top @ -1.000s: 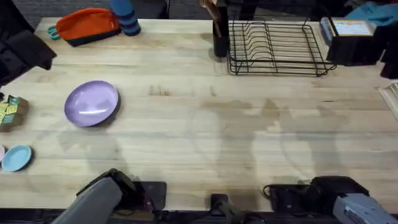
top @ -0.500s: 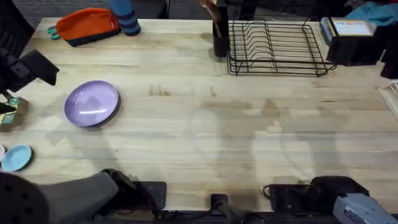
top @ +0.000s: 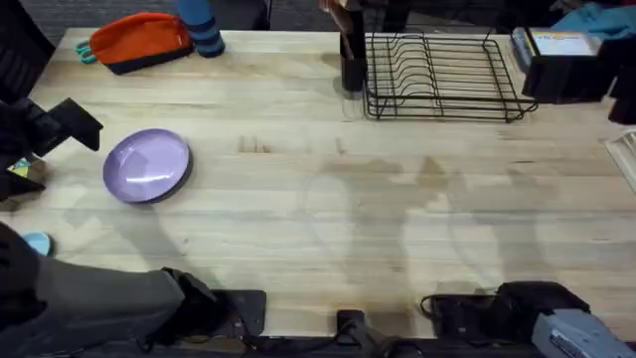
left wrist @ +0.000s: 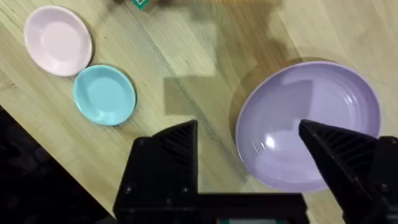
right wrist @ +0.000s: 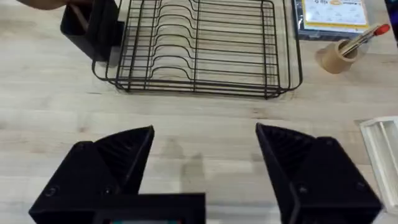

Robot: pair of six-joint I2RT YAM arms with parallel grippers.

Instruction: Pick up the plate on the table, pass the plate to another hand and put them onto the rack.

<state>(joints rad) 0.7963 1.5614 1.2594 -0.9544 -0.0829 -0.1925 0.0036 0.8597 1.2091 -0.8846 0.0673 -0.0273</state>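
Looks like we're at the very first step, the approach: left pincer (left wrist: 249, 140) hangs wide open and empty over the lavender plate (top: 147, 165) lying flat near the surface's (top: 328, 199) left edge, so next it needs to drop and grab the rim.
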